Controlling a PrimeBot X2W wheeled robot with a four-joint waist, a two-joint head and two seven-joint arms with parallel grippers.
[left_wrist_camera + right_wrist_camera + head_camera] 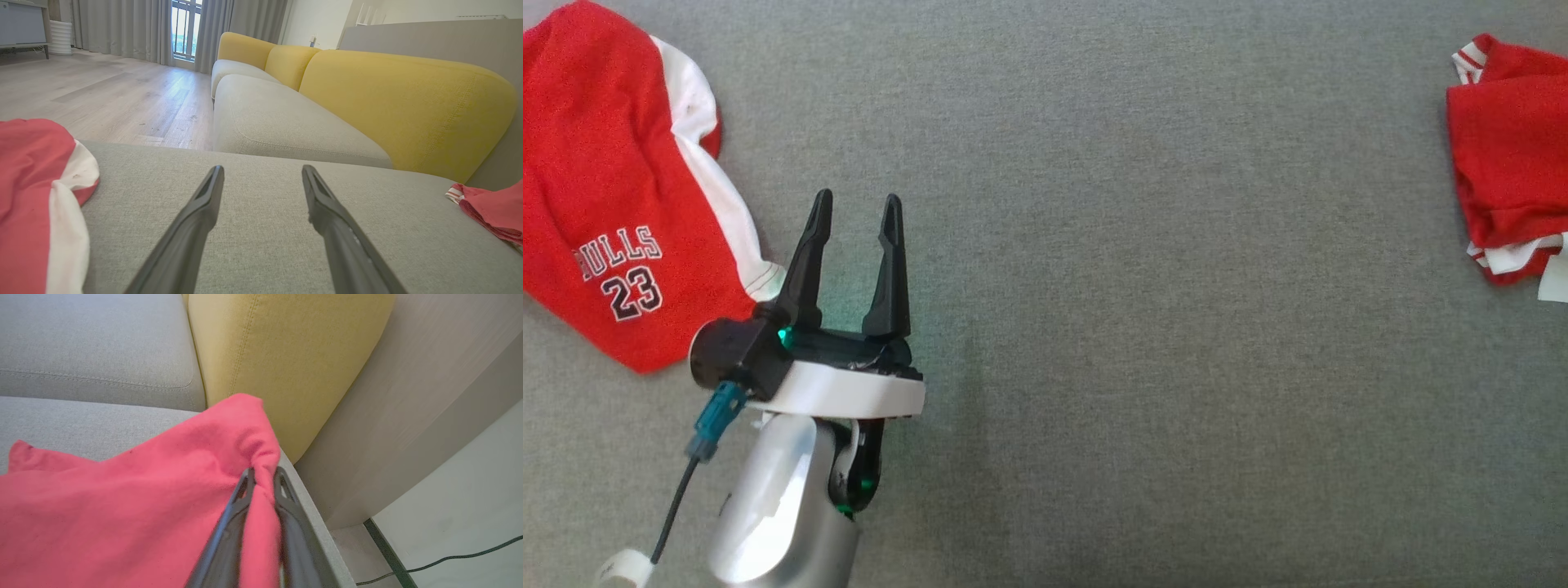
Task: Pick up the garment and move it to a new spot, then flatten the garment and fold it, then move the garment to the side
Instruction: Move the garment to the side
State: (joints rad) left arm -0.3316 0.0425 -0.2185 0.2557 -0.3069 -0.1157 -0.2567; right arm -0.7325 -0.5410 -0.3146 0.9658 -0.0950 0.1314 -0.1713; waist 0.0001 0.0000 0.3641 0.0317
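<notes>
- While the left gripper [858, 198] is held over the grey cushion [1143, 294], its two dark fingers are spread wide apart and nothing is caught between them.
- To the left of that gripper, just beside its left finger, a red and white jersey [605, 163] is laid on the cushion (the lettering "BULLS" and "23" can be read on it). Whether the finger touches the jersey's white edge cannot be told.
- Well off to the right of the left gripper, at the edge of the head view, the red garment [1507, 155] is seen folded in layers, with white striped trim at its borders.
- In the left wrist view, bare grey fabric is seen between and ahead of the fingers. Beyond the fingertips a yellow backrest [408, 106] is seen to the right and a wooden floor [106, 98] to the left.
- The right gripper [265, 473] is closed on the red garment: a fold of the cloth is pinched between its fingertips, and the rest is seen to the left of the fingers, in front of the grey cushion.
- Ahead of the right gripper the yellow backrest is met again, and to its right a dark cable [449, 560] is laid across a pale floor.
</notes>
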